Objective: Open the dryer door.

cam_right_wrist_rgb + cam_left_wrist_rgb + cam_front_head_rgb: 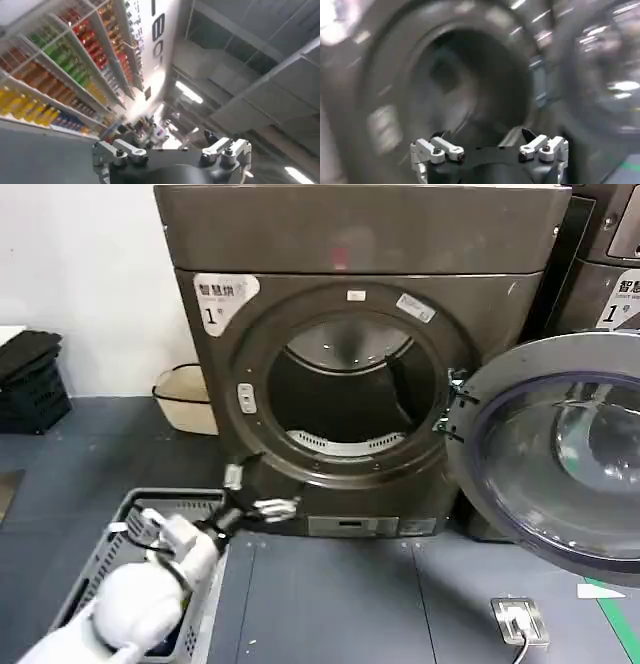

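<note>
A: Where is the door now?

B: Swung wide on its hinge, standing at the right of the dryer, inner face and clear bowl toward the head camera. The round opening is bare and the drum shows inside.

A: So the job looks done?

B: I'd judge it all but done. The door is well off the opening, and nothing is touching it.

A: And the left tool?

B: Low in front of the dryer's lower left, just under the rim of the opening, above a grey basket on the floor. Its fingers are spread and hold nothing. The left wrist view shows the same spread fingers facing the opening.

A: The right one?

B: The right tool points up at a ceiling and shelves of bottles, away from the work. Spread too, empty.

A: What would finishing well take?

B: Draw the left arm back clear of the rim and the basket, slowly, without brushing the front. Leave the door alone; a knock could swing it back.
</note>
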You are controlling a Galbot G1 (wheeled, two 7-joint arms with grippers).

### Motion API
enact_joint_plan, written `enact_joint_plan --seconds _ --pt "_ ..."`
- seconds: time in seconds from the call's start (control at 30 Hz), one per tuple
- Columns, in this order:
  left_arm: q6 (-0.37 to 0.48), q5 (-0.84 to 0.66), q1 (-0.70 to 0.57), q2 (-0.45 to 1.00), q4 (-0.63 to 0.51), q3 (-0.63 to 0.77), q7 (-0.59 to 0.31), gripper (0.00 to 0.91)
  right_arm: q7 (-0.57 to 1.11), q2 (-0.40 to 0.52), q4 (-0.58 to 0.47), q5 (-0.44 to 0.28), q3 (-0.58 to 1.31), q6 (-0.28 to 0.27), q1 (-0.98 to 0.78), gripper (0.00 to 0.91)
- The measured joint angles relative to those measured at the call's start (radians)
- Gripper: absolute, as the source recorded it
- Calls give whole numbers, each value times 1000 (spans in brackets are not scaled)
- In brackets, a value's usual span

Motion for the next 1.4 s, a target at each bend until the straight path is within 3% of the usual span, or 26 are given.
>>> enact_joint_plan --seconds 0.2,0.3,0.47,0.73,0.93,1.2,1.4 --pt "263 -256 69 22 -3 -160 -243 907 -1 -27 -19 -1 -45 1 29 907" --pt "330 -395 108 34 -2 -218 -366 907 -2 -38 -22 -1 -67 1 43 907" --pt "336 -628 186 58 14 -308 -554 907 -7 -43 -19 -2 -100 2 63 907" --pt "336 -1017 249 83 65 -380 -776 907 -9 -43 -18 -1 -132 3 72 907" --pt "335 -1383 224 109 111 -379 -1041 907 -10 -48 -20 2 -134 5 72 907" --pt "335 -1648 144 183 159 -333 -1174 907 -15 -34 -4 2 -155 21 77 907" --pt "335 -1744 62 247 208 -289 -1183 907 -21 -26 1 2 -162 29 79 907"
